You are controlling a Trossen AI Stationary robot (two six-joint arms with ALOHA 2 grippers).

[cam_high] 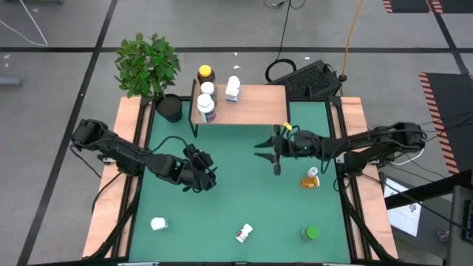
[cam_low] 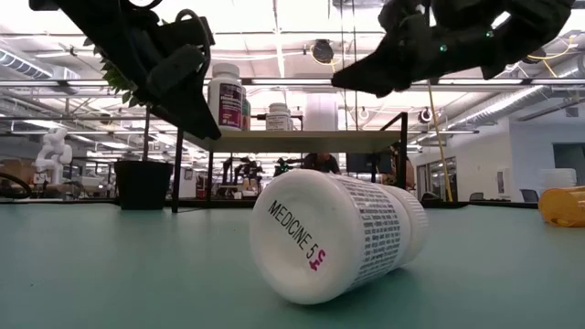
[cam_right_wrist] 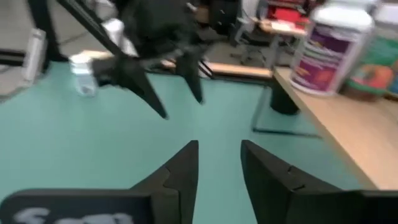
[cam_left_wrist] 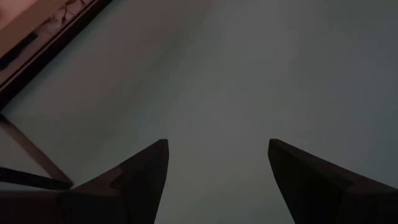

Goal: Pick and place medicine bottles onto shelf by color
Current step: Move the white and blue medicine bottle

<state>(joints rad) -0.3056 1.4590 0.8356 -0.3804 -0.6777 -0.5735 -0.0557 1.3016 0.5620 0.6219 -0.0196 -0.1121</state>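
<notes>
Four bottles (cam_high: 206, 90) on shelf (cam_high: 251, 105); plant pot (cam_high: 169, 108) beside shelf's left end.

The table (cam_high: 244, 199) has a green top with wood edges. Around it lies grey floor (cam_high: 66, 26) marked with black lines. A keyboard (cam_high: 314, 77) sits at one o'clock, and a potted plant (cam_high: 150, 66) at eleven. Overhead, long ceiling lights (cam_low: 302, 37) run across a wide, open workshop.

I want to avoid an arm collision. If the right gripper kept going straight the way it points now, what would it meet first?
Most likely the left gripper. The right gripper is empty and points across the bare green table, with the shelf passing off to one side. Depth is unclear, so it might slip past.
</notes>
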